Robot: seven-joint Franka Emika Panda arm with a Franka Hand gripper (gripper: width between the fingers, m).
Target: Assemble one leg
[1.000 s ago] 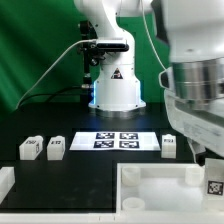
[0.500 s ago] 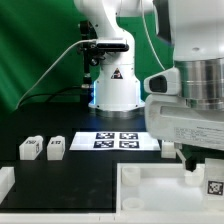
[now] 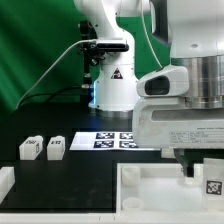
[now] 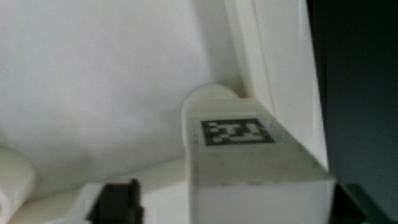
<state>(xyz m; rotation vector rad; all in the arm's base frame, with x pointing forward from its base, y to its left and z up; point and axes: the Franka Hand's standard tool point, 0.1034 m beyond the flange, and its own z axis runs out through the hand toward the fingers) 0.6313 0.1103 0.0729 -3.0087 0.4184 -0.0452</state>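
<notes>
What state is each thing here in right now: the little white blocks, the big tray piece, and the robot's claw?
Two legs: lying on the table, apart, untouched.
Tagged leg: inside the tray, against its rim.
Tray: flat on the table.
Gripper: low over the tray; partly open.
Marker board: flat on the table, partly hidden by the arm.

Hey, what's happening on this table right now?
A robot arm is bent low over the large white tray-like piece at the front of the table. The wrist view shows a tagged leg standing against the tray's rim. Two more legs sit apart on the exterior view's left, beside the marker board.
</notes>
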